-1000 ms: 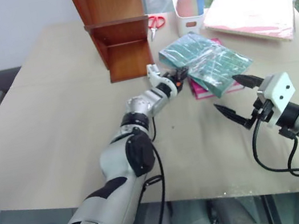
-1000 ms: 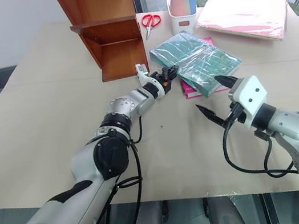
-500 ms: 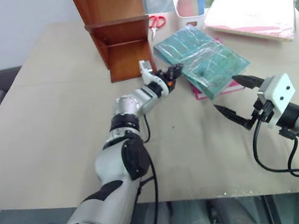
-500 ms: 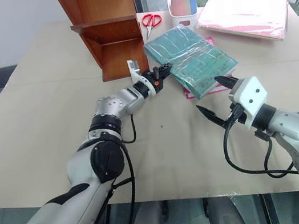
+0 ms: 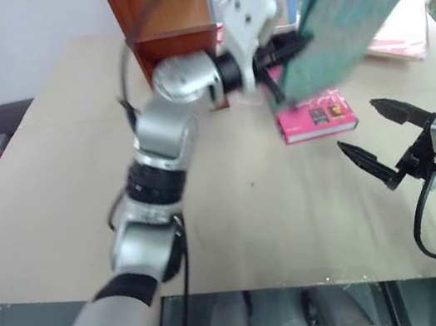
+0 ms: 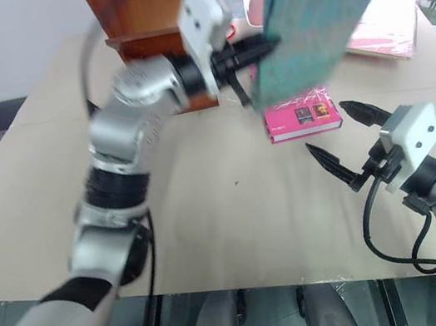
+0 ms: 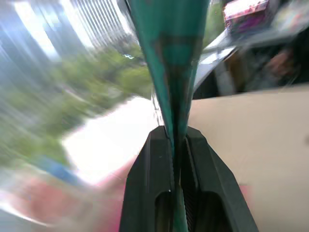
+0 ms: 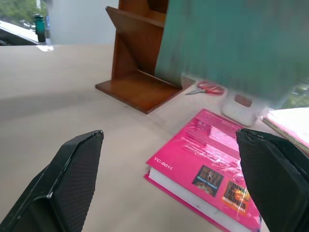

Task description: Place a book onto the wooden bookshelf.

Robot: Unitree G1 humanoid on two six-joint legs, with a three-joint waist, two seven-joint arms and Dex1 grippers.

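The teal-green book (image 5: pixel 351 4) hangs high in the air, tilted on edge above the table's far right. My left gripper (image 5: pixel 287 53) is shut on its lower corner; in the left wrist view the book's edge (image 7: pixel 171 58) runs up between the two black fingers (image 7: pixel 149 193). The wooden bookshelf (image 5: pixel 167 20) stands at the far middle of the table, just behind the left hand. My right gripper (image 5: pixel 387 141) hovers open and empty over the near right of the table, short of the pink book.
A magenta-pink book (image 5: pixel 315 116) lies flat where the teal one lay. Red scissors (image 8: pixel 208 89) and a white pen holder (image 6: pixel 254 6) sit beside the shelf. A pale pink folder (image 5: pixel 402 33) lies at the far right.
My left arm has lifted the teal book off the pink book and swung it up high, tilting it on edge. The right gripper drew slightly right and up.
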